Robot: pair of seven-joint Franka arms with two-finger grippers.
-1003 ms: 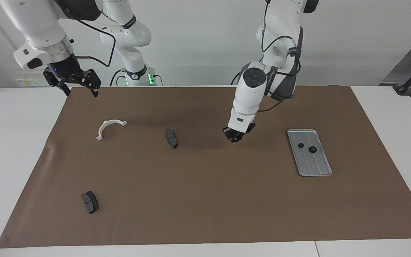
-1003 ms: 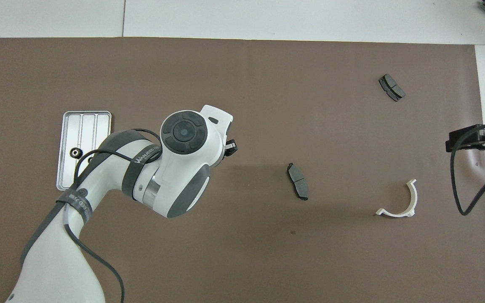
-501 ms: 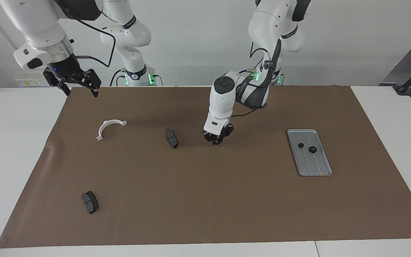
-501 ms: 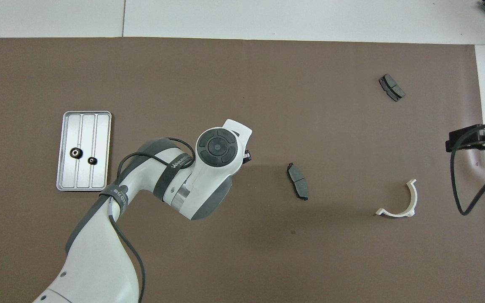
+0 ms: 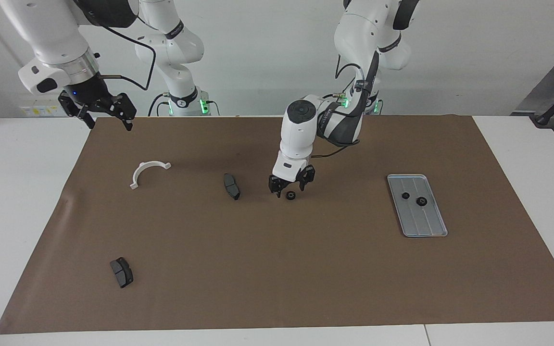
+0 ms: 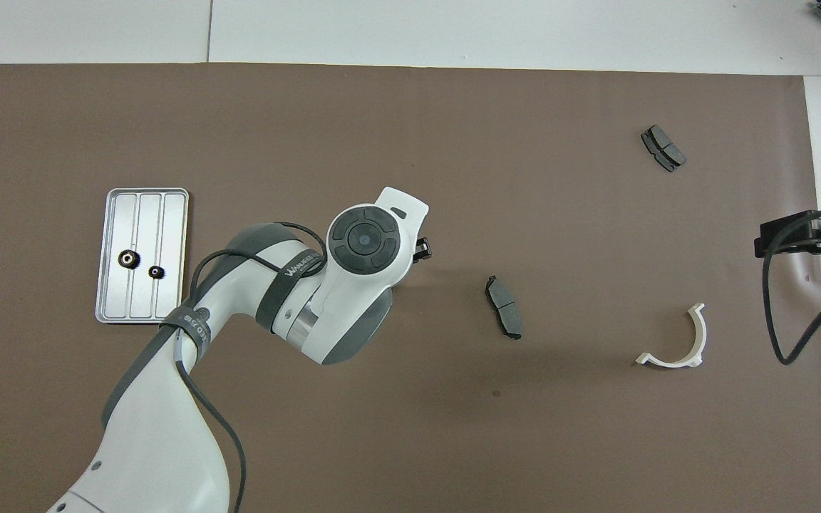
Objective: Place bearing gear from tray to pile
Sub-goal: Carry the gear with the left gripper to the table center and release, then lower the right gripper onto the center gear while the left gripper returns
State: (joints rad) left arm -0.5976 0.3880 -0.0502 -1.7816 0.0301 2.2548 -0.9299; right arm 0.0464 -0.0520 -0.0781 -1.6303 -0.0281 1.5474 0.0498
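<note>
One small black gear (image 5: 290,195) lies on the brown mat (image 5: 277,269) right under the left claw (image 5: 291,185), whose fingers are spread apart just above it. Two more gears (image 5: 420,201) sit in the tray (image 5: 423,226), well off toward the left arm's end of the table (image 5: 17,192). A brake pad (image 5: 231,186) lies near the claw. The right claw (image 5: 108,113) waits open high over the mat's side edge.

tray (image 5: 417,225) silver-grey, ridged | gears (image 5: 421,202) black, seemingly | mat (image 5: 277,269) brown
</note>
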